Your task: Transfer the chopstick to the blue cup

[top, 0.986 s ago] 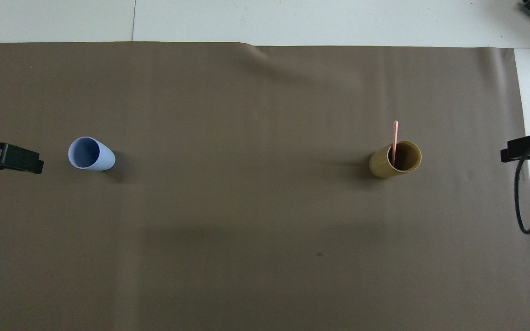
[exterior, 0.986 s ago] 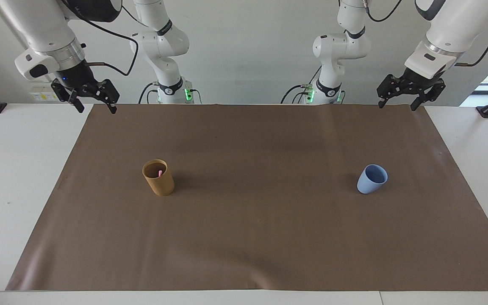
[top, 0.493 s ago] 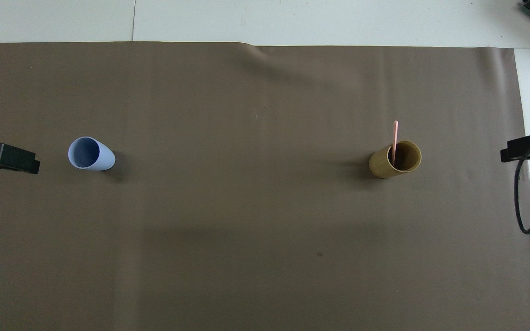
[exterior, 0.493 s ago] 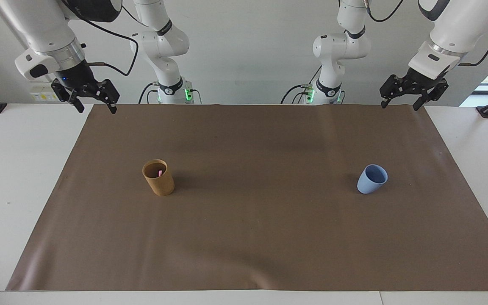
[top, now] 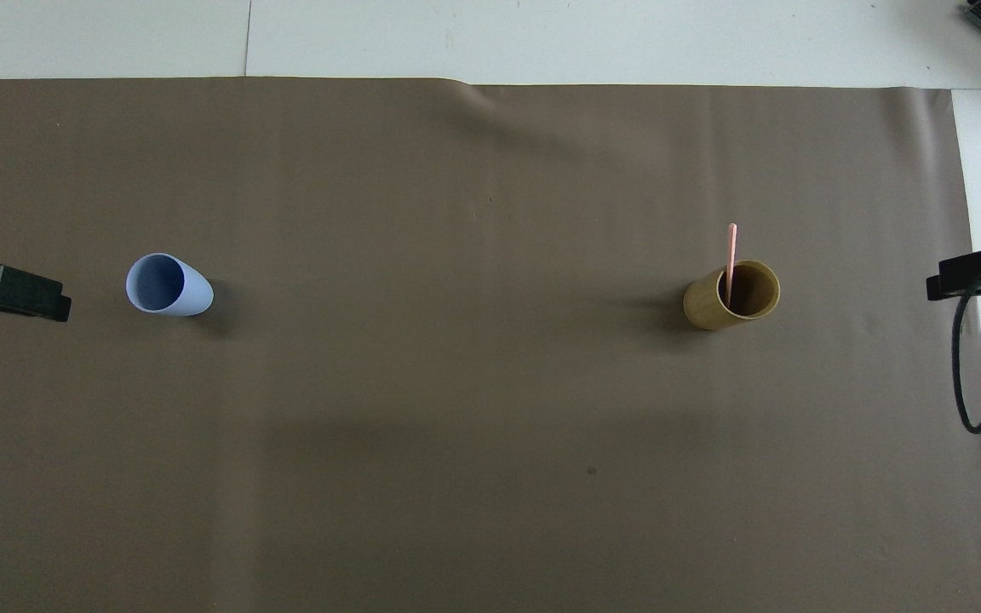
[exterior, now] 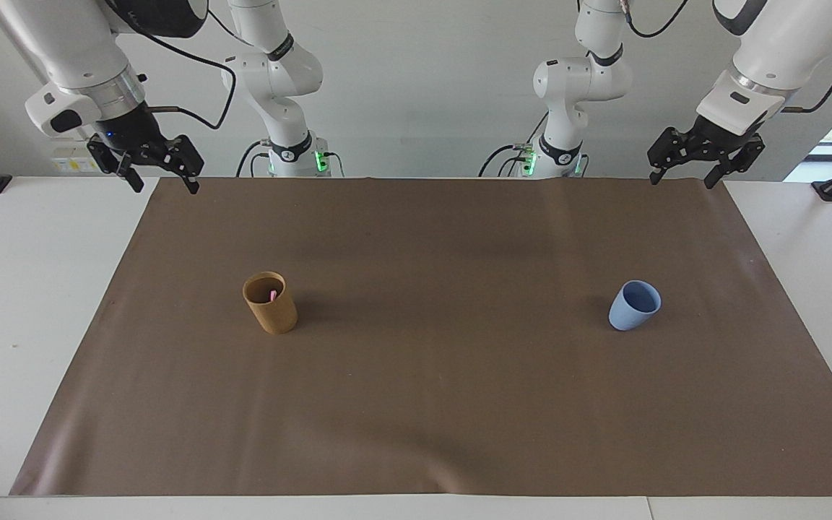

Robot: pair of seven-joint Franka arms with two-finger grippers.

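Presently, item one: pink chopstick (top: 731, 255), standing near upright in the tan-brown cylindrical cup (exterior: 271, 303), long axis vertical, tip above the rim.

Item two: right gripper (exterior: 159, 178), jaws wide, empty, raised over the mat's corner; in the facing view the cup lies at about five o'clock from it. Judged the nearer arm.

Item three: blue cup (exterior: 633, 306), upright, empty, well apart toward the left arm's end.

Item four: left gripper (exterior: 680, 176), jaws wide, empty, waiting.

Surface: brown mat (exterior: 445, 404) on white table (exterior: 19, 303); pale wall.
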